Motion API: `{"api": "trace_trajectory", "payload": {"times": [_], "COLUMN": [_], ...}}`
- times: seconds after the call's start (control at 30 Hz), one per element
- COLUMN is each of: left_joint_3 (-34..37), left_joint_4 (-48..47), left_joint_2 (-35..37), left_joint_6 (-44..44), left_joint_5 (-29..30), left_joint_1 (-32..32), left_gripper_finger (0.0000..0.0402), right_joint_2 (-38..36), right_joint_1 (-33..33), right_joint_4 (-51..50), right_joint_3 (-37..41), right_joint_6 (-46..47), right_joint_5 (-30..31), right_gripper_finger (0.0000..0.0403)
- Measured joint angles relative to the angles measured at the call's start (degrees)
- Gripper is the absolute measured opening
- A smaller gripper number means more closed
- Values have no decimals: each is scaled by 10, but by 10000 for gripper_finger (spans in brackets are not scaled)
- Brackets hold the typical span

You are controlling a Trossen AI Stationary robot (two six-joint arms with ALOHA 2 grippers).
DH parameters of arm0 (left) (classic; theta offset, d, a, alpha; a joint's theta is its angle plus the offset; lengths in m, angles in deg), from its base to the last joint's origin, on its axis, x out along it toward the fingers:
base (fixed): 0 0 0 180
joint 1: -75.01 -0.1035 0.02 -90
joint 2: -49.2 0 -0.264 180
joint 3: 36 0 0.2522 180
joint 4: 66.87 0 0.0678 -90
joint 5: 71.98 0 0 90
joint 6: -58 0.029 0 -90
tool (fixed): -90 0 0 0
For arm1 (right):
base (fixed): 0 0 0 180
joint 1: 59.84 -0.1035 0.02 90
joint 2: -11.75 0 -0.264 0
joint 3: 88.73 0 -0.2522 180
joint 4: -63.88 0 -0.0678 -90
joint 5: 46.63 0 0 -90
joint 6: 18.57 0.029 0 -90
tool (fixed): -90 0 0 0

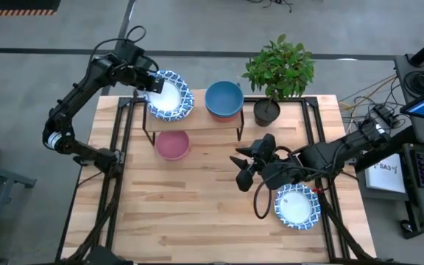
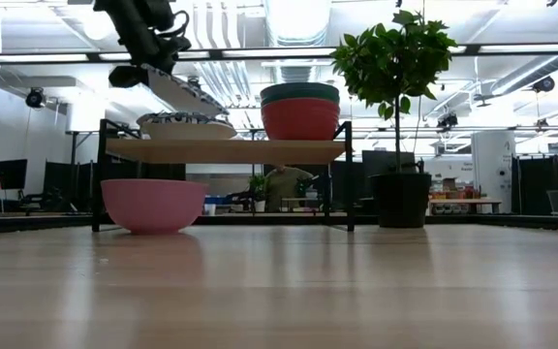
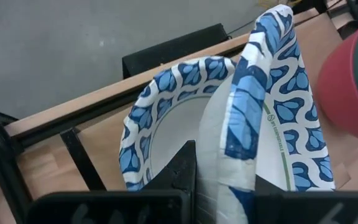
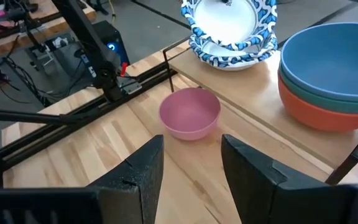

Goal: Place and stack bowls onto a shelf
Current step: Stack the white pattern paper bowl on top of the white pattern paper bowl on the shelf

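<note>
My left gripper is shut on a white bowl with a blue patterned rim, held tilted over the shelf's left end. Below it, more such bowls sit on the light-wood shelf. A stack with a blue bowl on top and a red one at the bottom stands on the shelf's right half. A pink bowl rests on the table by the shelf's near edge. Another blue-rimmed bowl lies on the table near the right edge. My right gripper hovers open and empty above mid-table. My left gripper pinches the bowl's rim on the side toward the table's far left, one finger inside and one outside. The fingers come slanting down from the far left. The bowl hangs tilted over the bowls on the shelf; whether its lower edge touches them I cannot tell.
A dark pot with a green plant stands just right of the shelf at the far edge. Black frame rails run along the table's left and right sides. Open wood lies in the near half of the table.
</note>
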Motion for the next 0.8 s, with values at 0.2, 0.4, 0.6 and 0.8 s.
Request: {"api": "trace_trajectory", "payload": {"times": [0.2, 0.4, 0.6, 0.8], "left_joint_3": [-1, -1, -1, -12], "left_joint_4": [1, 1, 1, -8], "left_joint_2": [0, 0, 0, 8], "left_joint_6": [-1, -1, 5, 42], "left_joint_5": [0, 1, 2, 28], "left_joint_1": [0, 0, 0, 0], "left_gripper_finger": [37, 92, 144, 178], "right_joint_2": [-1, -1, -2, -2], "right_joint_1": [3, 5, 5, 5], "right_joint_4": [0, -2, -2, -2], "right_joint_3": [0, 0, 0, 0], "right_joint_6": [0, -1, -2, -2], "right_joint_5": [0, 0, 0, 0], "right_gripper_finger": [150, 148, 151, 149]}}
